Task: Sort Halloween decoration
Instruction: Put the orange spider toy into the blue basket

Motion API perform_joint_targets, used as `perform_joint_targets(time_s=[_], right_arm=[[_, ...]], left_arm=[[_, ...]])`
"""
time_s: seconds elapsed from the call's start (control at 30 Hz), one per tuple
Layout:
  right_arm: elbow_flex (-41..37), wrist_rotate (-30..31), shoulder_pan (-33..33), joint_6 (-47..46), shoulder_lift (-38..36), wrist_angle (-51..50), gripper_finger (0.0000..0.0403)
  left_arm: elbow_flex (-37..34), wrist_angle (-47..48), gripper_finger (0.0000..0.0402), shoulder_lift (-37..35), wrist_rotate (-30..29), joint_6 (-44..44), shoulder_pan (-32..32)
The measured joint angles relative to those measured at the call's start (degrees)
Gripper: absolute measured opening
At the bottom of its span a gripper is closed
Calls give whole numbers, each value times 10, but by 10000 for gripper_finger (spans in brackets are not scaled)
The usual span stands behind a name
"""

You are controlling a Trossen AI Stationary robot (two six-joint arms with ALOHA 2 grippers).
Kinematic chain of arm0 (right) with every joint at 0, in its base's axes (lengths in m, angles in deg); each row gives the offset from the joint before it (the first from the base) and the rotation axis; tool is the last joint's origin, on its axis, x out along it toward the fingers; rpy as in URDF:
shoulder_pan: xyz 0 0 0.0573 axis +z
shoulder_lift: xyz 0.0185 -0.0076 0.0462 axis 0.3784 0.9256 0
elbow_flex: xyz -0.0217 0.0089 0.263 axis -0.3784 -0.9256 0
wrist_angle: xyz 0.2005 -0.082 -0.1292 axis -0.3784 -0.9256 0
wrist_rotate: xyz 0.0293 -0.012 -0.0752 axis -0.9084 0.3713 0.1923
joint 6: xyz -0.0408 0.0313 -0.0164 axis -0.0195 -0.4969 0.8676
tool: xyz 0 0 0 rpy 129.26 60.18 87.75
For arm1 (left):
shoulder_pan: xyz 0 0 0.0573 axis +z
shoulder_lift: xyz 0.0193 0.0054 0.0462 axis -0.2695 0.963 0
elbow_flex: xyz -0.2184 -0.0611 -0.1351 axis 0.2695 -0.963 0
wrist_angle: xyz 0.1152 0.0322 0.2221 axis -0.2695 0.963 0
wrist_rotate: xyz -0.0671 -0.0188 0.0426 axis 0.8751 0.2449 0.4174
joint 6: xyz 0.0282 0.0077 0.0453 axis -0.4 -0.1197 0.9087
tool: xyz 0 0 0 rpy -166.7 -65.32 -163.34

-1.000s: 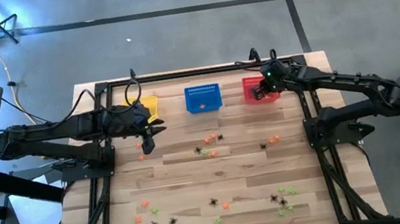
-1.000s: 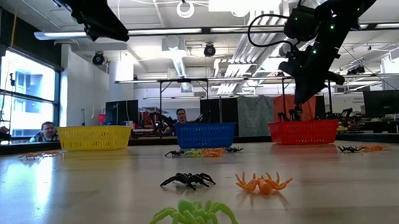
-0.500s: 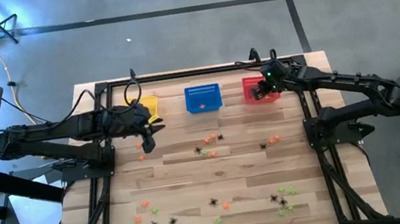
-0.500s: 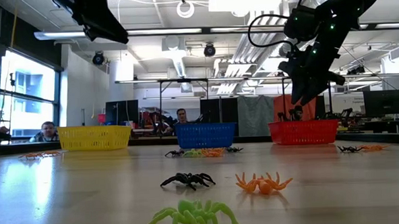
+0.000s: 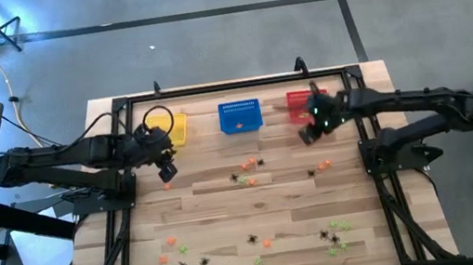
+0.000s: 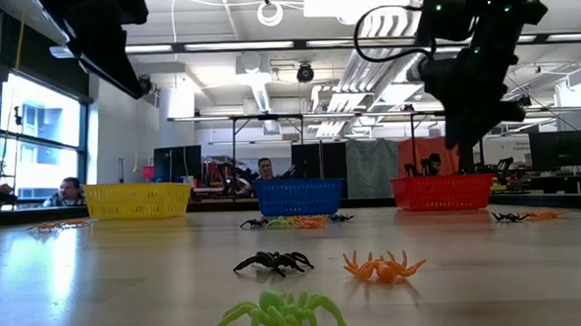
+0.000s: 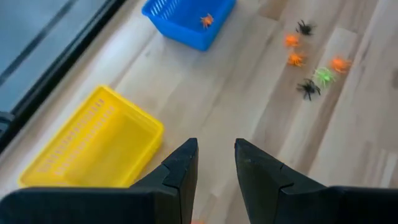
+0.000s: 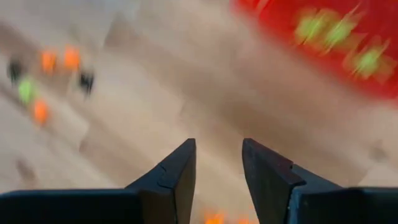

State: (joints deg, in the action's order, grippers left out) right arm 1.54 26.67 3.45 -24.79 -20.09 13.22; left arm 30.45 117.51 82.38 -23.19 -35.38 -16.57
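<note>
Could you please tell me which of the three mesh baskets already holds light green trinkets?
The red mesh basket: the right wrist view shows light green trinkets inside it. The blue mesh basket holds one orange trinket, and the yellow mesh basket looks empty.

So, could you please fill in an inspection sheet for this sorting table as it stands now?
Surface: wooden table, black frame around it.
Job's things: trinkets scattered mid-table and along the near edge; one orange trinket in the blue basket; green ones in the red basket; yellow basket looks empty.
Clutter: nothing seen.
Grippers: left gripper hangs near the yellow basket, jaws apart, empty; right gripper hangs just in front of the red basket, jaws apart, empty.
Cables: a black loop on the left arm.
Surroundings: two people beyond the table.
</note>
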Motion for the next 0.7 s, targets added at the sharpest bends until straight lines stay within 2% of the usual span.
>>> perform_joint_targets(time_s=[0.13,0.33,0.53,0.7], right_arm=[[0,24,95,-69,5,-32,124],[0,74,196,-167,8,-55,123],[0,100,247,-208,16,-55,123],[0,101,253,-208,16,-54,123]], left_arm=[[0,25,94,0,0,-34,-23],[-6,67,94,1,3,-92,-54],[-103,52,94,2,71,-189,-80],[-181,28,94,5,86,-261,-108]])
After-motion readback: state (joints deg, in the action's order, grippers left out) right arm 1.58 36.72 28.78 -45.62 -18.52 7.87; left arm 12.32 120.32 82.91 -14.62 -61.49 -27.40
